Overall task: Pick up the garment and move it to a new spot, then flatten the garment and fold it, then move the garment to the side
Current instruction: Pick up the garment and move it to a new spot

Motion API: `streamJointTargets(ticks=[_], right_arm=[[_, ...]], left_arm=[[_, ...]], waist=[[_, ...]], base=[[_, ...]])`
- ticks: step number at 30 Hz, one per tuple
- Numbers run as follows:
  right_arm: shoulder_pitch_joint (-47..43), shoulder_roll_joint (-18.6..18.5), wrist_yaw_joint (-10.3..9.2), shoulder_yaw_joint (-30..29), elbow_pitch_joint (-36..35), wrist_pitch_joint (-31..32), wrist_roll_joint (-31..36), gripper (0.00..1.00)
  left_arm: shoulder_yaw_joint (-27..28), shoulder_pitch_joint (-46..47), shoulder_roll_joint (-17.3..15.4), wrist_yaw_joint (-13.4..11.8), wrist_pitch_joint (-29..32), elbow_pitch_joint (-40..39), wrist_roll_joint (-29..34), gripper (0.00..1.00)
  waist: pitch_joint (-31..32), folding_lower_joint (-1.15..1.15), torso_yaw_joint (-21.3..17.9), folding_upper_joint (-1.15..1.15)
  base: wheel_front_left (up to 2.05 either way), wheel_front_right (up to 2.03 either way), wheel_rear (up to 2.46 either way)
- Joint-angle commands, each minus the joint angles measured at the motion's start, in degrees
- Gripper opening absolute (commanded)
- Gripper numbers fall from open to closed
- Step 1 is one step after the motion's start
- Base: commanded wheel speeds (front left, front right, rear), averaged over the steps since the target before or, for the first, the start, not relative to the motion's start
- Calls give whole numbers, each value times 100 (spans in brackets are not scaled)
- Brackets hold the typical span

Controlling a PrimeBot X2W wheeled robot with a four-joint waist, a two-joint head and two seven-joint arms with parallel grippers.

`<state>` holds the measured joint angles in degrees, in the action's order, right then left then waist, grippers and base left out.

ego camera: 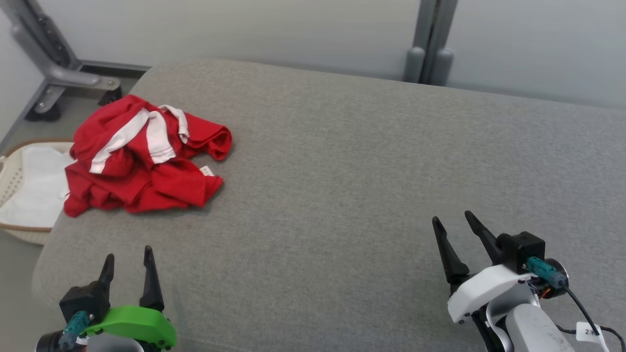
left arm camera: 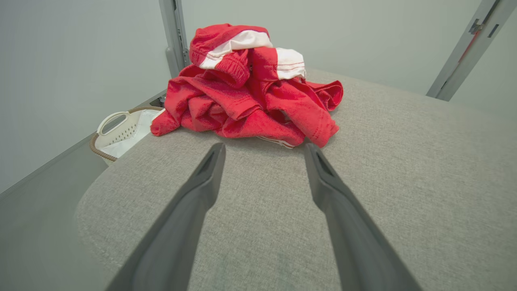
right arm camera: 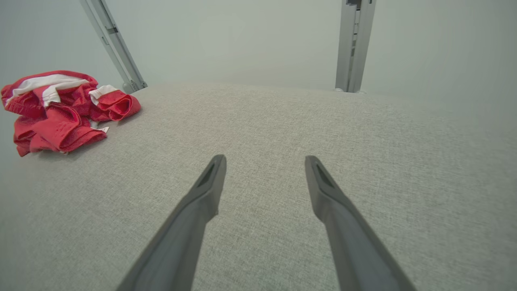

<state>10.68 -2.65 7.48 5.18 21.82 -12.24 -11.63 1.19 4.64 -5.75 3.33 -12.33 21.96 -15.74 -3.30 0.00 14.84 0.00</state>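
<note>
Garment on cushion, left edge

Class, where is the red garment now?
In the head view the red garment lies at the far left corner of the cushion, beside the basket, ahead of the left gripper.

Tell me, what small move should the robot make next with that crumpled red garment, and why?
Probably reach the left gripper forward to the red garment. It lies bunched and untouched at the left of the grey cushion, straight ahead of that gripper's open fingers, while the right gripper, also open, sits much farther off.
</note>
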Motion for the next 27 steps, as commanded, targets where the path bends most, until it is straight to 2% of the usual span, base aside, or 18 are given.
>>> streamJointTargets(ticks=[1, 8, 16, 21, 27], right_arm=[[123, -31, 2, 61, 31, -66, 122, 100], [246, -36, 1, 185, 195, -142, 502, 100], [455, -42, 0, 204, 245, -220, 1086, 100], [661, -43, 0, 154, 264, -268, 1527, 100], [903, -46, 0, 102, 130, -303, 1854, 100]], left_arm=[[73, -55, 6, 39, -55, 26, 165, 100], [303, -2, 94, 177, -134, 190, 413, 100], [326, 547, 70, 378, -209, 439, 518, 100], [139, 1242, -195, 416, -256, 418, 465, 100], [-352, 2299, -855, 421, -291, 568, 68, 100]], waist=[[-153, 0, 555, 0], [-358, 0, 994, 0], [-824, 0, 1084, 0], [-1301, 0, 1056, 0], [-1907, 0, 895, 0]], base=[[0, 0, 0], [0, 0, 0], [0, 0, 0], [0, 0, 0], [0, 0, 0]])
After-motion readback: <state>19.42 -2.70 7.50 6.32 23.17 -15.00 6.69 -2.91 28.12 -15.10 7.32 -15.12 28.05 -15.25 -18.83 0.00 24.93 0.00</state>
